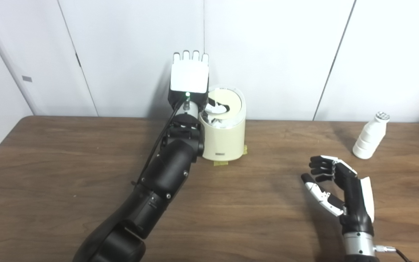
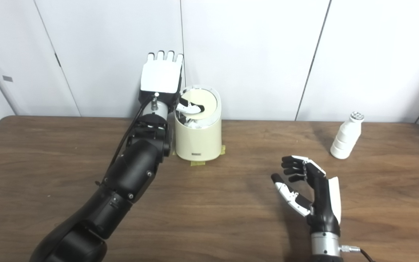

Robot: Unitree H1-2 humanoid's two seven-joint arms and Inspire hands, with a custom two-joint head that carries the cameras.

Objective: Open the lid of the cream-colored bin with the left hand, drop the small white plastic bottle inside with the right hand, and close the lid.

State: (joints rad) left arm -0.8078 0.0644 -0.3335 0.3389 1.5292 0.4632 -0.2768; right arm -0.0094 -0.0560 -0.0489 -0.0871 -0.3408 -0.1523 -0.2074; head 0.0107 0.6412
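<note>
While the lid (image 1: 224,103) of the cream-colored bin (image 1: 224,140) lies shut, the first step is still to be done; the left hand (image 1: 189,76) is raised just left of the bin's top, fingers straight and pointing up, thumb reaching across onto the closed lid, not propping it; as for the bin's mouth, there may be a liner or crumpled contents inside, but I cannot tell; patches of yellow tape (image 1: 219,163) lie at the bin's foot on the bench (image 1: 67,163); right of the bin and nearer the camera, the right hand (image 1: 340,189) hovers above the bench, fingers loosely curled and apart, holding nothing; the small white plastic bottle (image 1: 370,136) stands upright far to the right of the bin, beyond the right hand and clear of it; so opening the lid, picking up the bottle, dropping it in and closing the lid all remain.
</note>
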